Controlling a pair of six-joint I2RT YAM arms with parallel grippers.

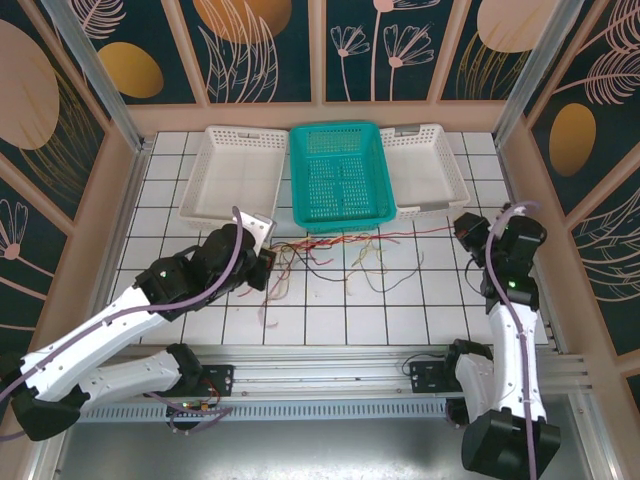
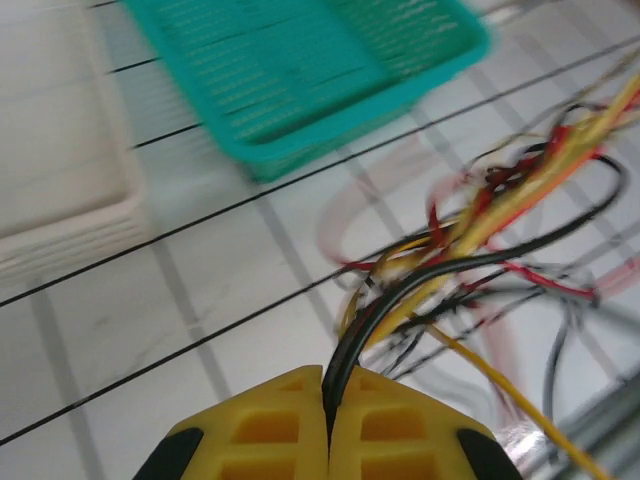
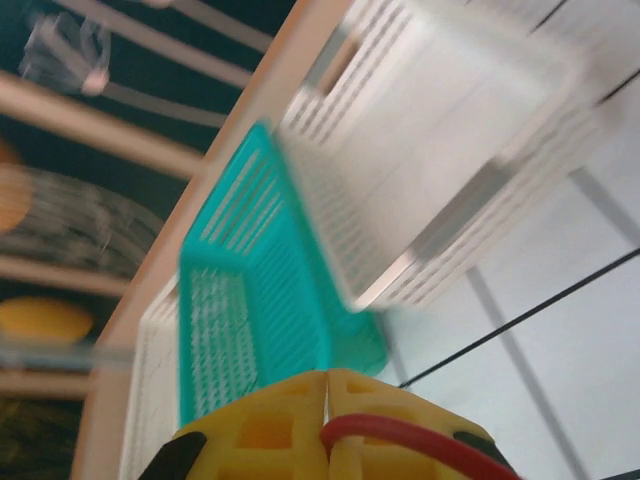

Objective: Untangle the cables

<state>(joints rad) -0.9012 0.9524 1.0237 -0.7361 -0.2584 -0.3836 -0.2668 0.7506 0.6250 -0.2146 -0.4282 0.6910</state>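
Observation:
The cables hang as a loose tangle of thin red, orange, yellow and black wires above the white tiled table, just in front of the teal basket. My left gripper sits at the tangle's left end. In the left wrist view its yellow fingers are shut on black cable, which runs up into the knot. My right gripper is at the right, and a red cable stretches from the tangle to it. In the right wrist view that gripper is shut, with the red cable looping over its right finger.
Three baskets stand in a row at the back: a white one, a teal one and another white one. Walls enclose the table on three sides. The arms' mounting rail runs along the near edge.

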